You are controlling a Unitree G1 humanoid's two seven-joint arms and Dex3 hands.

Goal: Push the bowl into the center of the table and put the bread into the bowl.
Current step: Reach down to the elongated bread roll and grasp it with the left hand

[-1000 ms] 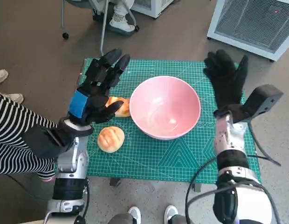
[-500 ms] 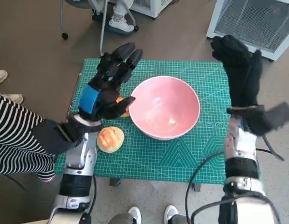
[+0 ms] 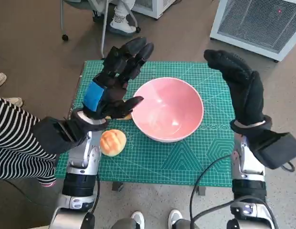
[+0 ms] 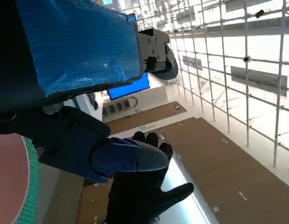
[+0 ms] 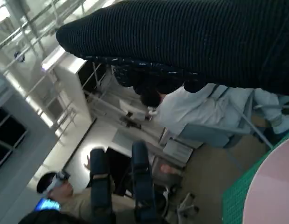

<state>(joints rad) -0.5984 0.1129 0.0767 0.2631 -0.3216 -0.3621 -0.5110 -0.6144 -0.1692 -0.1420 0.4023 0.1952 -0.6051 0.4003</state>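
Hands, left (image 3: 112, 90) and right (image 3: 244, 90), are held spread and empty beside the bowl (image 3: 168, 109), seemingly to push it; bread (image 3: 112, 141) is untouched.

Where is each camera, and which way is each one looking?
Head view: sits on the robot's head, looks steeply down at the green table, pink bowl and bread roll; both forearms show, with the left hand and right hand raised.
Left wrist view: sits behind the left hand, faces out and up toward the room's windows; its blue-taped back fills the picture's upper left.
Right wrist view: sits behind the right hand, faces across the room toward seated people; the glove shows as a dark band.
Shared: all three catch the bowl's pink edge.
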